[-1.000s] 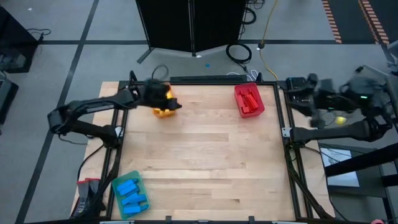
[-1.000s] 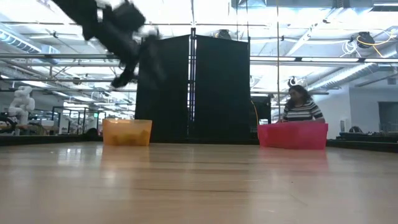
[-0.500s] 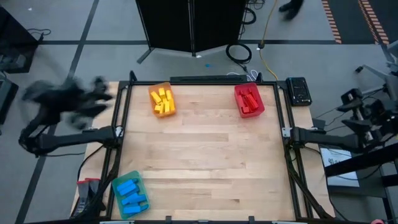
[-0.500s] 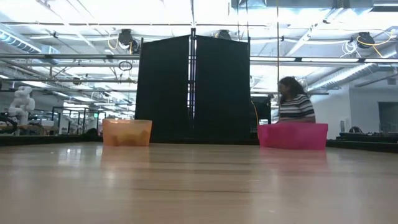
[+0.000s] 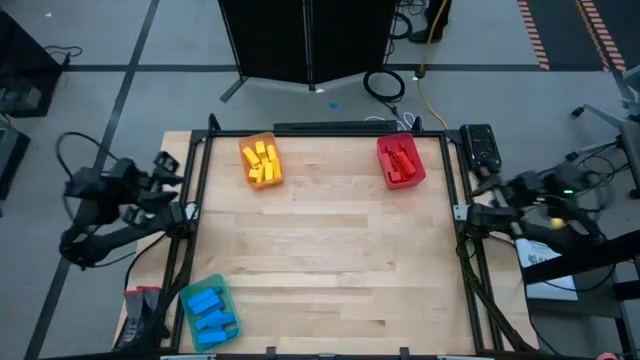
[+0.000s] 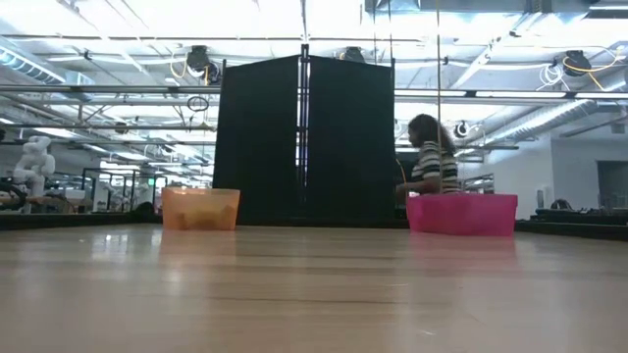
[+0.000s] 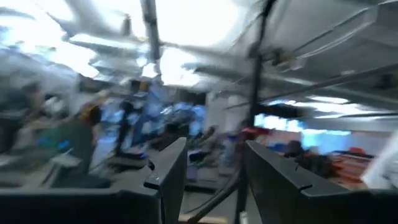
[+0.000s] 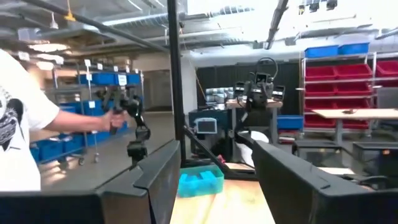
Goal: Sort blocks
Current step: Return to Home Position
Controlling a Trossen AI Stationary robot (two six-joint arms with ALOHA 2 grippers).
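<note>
The desk [image 5: 330, 250] is a slab of pale wood planks in a black metal frame, its middle bare. All the blocks lie in three small plastic trays. The yellow blocks [image 5: 262, 160] are heaped in a translucent orange tray [image 5: 258, 139] near the far left corner. The red blocks [image 5: 401, 160] fill a red tray [image 5: 383, 150] near the far right corner. The blue blocks [image 5: 210, 308] sit in a green tray [image 5: 187, 295] at the near left corner. Each block is a short, smooth rectangular brick.

Both arms are off the desk. The left arm [image 5: 110, 195] is folded beyond the left rail, and the right arm [image 5: 540, 195] beyond the right rail. The left claw [image 7: 214, 150] is released, its two dark flat fingers spread with only a blurred room between them. The right claw [image 8: 216, 149] is likewise released and grasps nothing. Past its fingers the tray of blue blocks shows at the desk's far edge.

A tall black partition [image 6: 304, 142] stands behind the desk, with a coiled cable [image 5: 385, 85] on the floor at its foot. A flat black device [image 5: 481, 147] rests just outside the right rail. From table height, a person in a striped top [image 6: 430, 167] shows behind the red tray. In the right wrist view another person — white sleeve [image 8: 18, 118], arm stretched out — holds a dark handle.
</note>
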